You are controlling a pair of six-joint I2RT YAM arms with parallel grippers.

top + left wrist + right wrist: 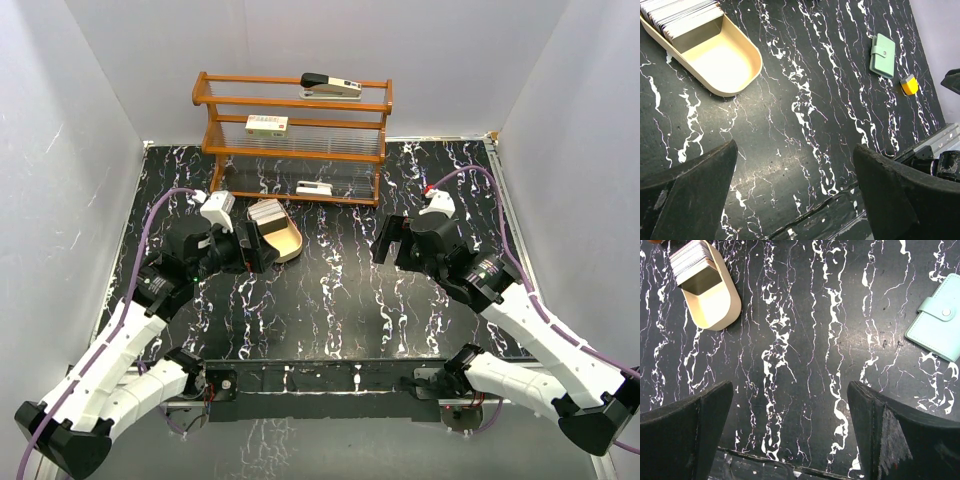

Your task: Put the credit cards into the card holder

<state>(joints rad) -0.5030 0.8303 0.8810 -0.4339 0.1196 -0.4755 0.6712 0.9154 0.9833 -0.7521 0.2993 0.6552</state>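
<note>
- left gripper [795,200]: fingers spread wide with nothing between them, hanging over bare bench [805,125] near the tray [752,70].
- cards [685,15]: packed on edge in a tight stack at the tray's far end; the rounded near end holds nothing.
- the cards are likely light, stiff and slick. i'd pinch one by its top edge, across the thin faces, and expect its neighbours to cling and lift with it.
- hard to tell: only card edges show, so their count and colours are unclear. the stack is also cut off at the corner of the left wrist view.
- holder [939,325]: lies flat and closed on the bench, snap upward, well apart from the tray toward the right.
- the holder is probably soft and light, apt to slide when nudged. the flap edge by the snap looks the best place to take it. its pockets are hidden while it is shut.
- a small yellow thing [909,85] sits just beside the holder; i can't tell what it is.
- right gripper [790,435]: fingers spread and empty, with the holder off to its right and cut off by that view's edge.
- the top view does not show the holder, which seemingly lies under this arm.
</note>
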